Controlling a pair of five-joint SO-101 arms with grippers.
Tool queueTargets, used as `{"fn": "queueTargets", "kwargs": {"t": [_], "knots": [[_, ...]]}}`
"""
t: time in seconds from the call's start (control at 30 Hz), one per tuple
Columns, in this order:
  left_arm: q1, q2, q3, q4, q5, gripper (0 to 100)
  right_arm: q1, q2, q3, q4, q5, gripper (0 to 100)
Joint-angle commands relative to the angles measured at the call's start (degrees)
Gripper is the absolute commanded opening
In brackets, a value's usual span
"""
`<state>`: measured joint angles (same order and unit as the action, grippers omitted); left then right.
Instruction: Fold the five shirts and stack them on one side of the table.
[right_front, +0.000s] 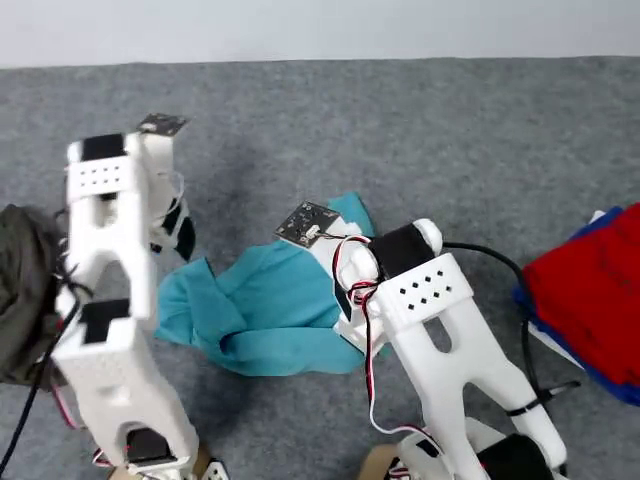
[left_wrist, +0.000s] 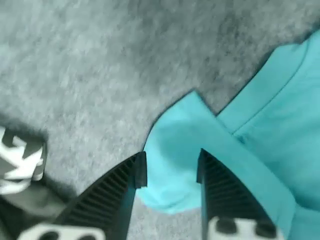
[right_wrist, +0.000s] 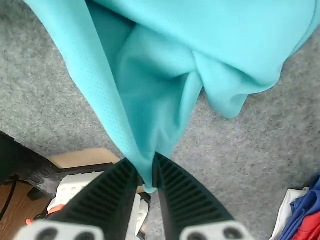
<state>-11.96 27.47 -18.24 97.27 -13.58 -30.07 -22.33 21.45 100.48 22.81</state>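
A teal shirt (right_front: 270, 305) lies crumpled on the grey felt table between the two arms. My left gripper (left_wrist: 167, 167) stands open over one corner of the teal shirt (left_wrist: 200, 150), a finger on each side of the cloth. My right gripper (right_wrist: 146, 175) is shut on a gathered fold of the teal shirt (right_wrist: 160, 85), which hangs from the jaws above the table. In the high view the right arm (right_front: 420, 300) is at the shirt's right edge and the left arm (right_front: 105, 260) at its left edge.
A stack of folded shirts, red (right_front: 590, 290) on top of blue, sits at the table's right edge. A dark olive shirt (right_front: 25, 290) lies bunched at the left edge. A black cable (right_front: 505, 262) runs from the right arm toward the stack.
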Motion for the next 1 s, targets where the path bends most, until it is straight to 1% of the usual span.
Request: {"fn": "queueTargets", "kwargs": {"t": [0.0, 0.17, 0.33, 0.67, 0.93, 0.97], "knots": [[3.1, 5.5, -8.2, 1.5, -0.6, 18, 0.5, -2.0, -0.4, 0.3, -0.3, 1.0], [5.1, 14.2, -14.9, 2.3, -0.6, 18, 0.7, -2.2, -0.4, 0.7, -0.2, 1.0], [3.9, 20.5, -18.9, 2.3, -0.6, 18, 0.7, -2.3, -0.4, 0.8, -0.2, 1.0], [3.3, 27.4, -20.4, 2.1, -0.7, 18, 0.7, -2.3, -0.4, 0.6, -0.2, 1.0], [3.9, 30.1, -21.0, 3.2, -0.7, 1, 0.7, -2.3, -0.6, 0.9, -0.4, 1.0], [3.8, 30.1, -20.9, 3.2, -0.7, 0, 0.7, -2.4, -0.6, 0.9, -0.4, 1.0]]}}
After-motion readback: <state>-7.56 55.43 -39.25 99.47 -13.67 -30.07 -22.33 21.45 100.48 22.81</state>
